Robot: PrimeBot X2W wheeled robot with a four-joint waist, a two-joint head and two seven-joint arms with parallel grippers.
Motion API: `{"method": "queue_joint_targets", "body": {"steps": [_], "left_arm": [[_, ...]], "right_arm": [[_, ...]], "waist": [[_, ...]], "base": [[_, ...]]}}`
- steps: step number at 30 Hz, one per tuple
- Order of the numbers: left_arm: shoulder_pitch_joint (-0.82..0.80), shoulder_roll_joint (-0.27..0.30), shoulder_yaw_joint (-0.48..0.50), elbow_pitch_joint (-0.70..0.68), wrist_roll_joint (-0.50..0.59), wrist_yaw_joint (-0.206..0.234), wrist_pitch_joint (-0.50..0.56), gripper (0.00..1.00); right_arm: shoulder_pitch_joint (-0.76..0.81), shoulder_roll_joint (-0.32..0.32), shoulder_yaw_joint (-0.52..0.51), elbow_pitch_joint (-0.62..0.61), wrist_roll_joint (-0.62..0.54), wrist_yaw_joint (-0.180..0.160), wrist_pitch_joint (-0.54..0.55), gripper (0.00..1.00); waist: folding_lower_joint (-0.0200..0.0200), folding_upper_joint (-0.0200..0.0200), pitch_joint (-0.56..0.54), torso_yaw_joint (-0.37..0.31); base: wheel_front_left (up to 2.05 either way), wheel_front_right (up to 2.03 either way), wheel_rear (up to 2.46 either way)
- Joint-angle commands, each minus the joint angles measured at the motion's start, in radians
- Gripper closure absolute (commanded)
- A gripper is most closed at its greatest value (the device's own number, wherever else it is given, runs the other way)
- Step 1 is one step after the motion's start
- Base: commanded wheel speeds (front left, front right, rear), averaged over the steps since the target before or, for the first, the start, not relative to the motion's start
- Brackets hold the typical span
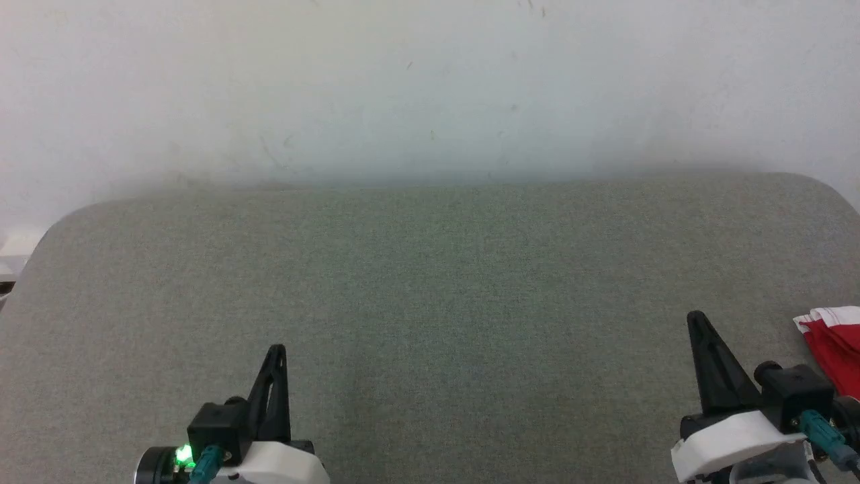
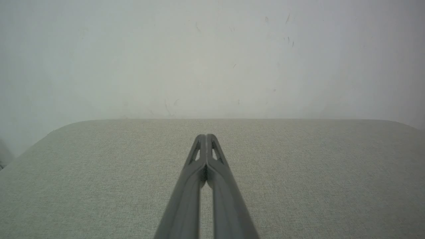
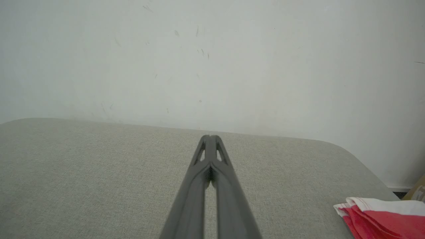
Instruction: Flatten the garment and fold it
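The garment, red with a white edge, lies bunched at the far right edge of the grey padded table, partly cut off by the frame. In the right wrist view the garment sits at the lower right, its layers stacked. My right gripper is shut and empty, just left of the garment, with a gap between them. Its tips press together over bare table. My left gripper is shut and empty at the lower left, its tips closed above the cloth surface.
A pale wall rises directly behind the table's rounded far edge. A brown cardboard corner shows beyond the table's right end. A white object sits off the table's left corner.
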State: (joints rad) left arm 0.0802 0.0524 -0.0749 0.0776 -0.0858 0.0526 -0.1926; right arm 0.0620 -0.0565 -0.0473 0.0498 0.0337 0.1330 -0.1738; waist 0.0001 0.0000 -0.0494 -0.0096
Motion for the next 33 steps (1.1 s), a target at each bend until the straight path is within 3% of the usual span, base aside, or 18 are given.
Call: {"method": "queue_joint_targets", "body": {"steps": [1,33], "left_arm": [[-0.018,-0.001,0.006,-0.007,0.015,-0.007,0.006,1.0],[-0.039,-0.001,0.029,-0.031,0.039,-0.022,0.069,1.0]], "right_arm": [[-0.013,0.002,0.004,-0.005,-0.008,-0.001,0.007,1.0],[-0.03,0.003,0.019,-0.02,-0.017,-0.001,0.064,1.0]], "waist": [[-0.0001,0.0,0.001,0.0],[-0.0001,0.0,0.017,0.003]], "base": [[0.0,0.0,0.0],[0.0,0.0,0.0]]}}
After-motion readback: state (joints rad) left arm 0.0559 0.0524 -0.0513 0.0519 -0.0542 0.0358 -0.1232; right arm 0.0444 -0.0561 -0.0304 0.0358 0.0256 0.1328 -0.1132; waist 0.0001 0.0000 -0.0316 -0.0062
